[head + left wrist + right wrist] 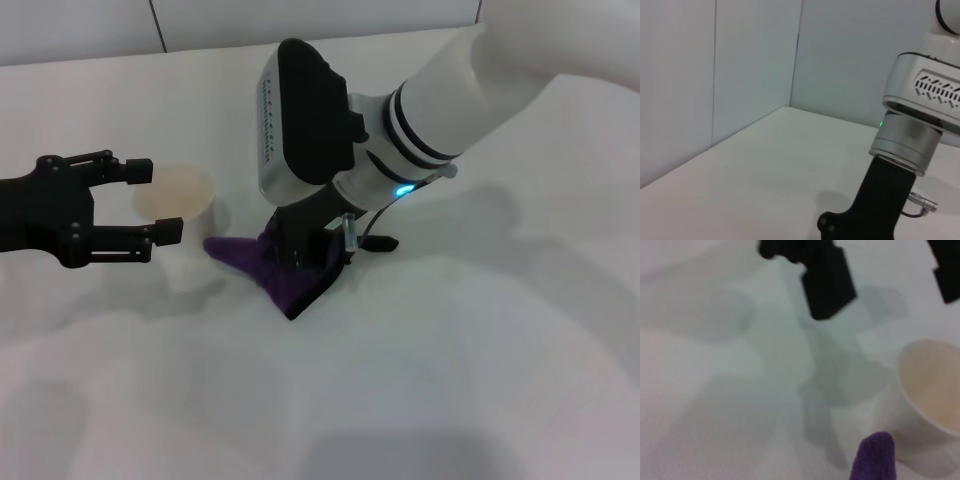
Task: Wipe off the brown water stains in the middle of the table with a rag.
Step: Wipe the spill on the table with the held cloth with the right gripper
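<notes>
The white table [480, 380] showed no stain. The right gripper [300, 250] pressed the purple rag [285, 275] flat mid-table, clenched on it, probably covering the blotch. The left gripper [140, 205] hovered spread above the paper cup [185, 225], not touching it.

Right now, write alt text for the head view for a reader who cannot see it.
The right gripper presses the purple rag down onto the white table, its jaws hidden by the wrist. Beside the rag stands a white paper cup, with the left gripper hovering open above its rim.
</notes>
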You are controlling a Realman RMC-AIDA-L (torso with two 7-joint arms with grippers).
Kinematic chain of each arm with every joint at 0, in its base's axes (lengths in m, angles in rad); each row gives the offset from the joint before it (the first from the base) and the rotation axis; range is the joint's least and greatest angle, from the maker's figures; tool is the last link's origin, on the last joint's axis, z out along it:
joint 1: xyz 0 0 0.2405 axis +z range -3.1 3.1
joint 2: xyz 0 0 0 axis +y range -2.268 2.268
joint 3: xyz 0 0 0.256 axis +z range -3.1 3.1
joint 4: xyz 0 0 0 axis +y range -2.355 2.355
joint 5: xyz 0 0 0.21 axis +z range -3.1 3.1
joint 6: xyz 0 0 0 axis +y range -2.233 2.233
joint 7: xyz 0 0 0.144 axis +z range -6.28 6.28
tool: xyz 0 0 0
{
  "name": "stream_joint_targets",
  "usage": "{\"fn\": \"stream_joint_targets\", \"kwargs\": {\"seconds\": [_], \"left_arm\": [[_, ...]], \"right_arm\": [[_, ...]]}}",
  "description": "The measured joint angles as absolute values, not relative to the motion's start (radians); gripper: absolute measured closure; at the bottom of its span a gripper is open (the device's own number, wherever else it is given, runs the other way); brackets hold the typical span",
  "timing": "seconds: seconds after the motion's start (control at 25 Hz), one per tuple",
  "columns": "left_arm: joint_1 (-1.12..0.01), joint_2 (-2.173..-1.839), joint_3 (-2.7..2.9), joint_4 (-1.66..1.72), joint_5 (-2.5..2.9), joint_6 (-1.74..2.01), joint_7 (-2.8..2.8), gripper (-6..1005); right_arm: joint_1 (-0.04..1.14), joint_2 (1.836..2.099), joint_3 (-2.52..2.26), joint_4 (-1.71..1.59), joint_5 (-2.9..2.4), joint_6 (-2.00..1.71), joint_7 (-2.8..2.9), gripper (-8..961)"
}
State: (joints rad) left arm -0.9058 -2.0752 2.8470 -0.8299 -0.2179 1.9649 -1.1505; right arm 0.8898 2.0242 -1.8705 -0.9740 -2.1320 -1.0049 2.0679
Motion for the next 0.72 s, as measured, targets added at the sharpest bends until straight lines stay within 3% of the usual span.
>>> {"fn": "stream_joint_targets", "kwargs": {"seconds": [0.72], "left_arm": [[-0.905, -2.077, 2.847, -0.828, -0.218, 1.965, -1.147, 124]], "right_arm": [[0.878, 2.026, -1.926, -0.99, -2.154, -1.096, 2.066, 885]]}}
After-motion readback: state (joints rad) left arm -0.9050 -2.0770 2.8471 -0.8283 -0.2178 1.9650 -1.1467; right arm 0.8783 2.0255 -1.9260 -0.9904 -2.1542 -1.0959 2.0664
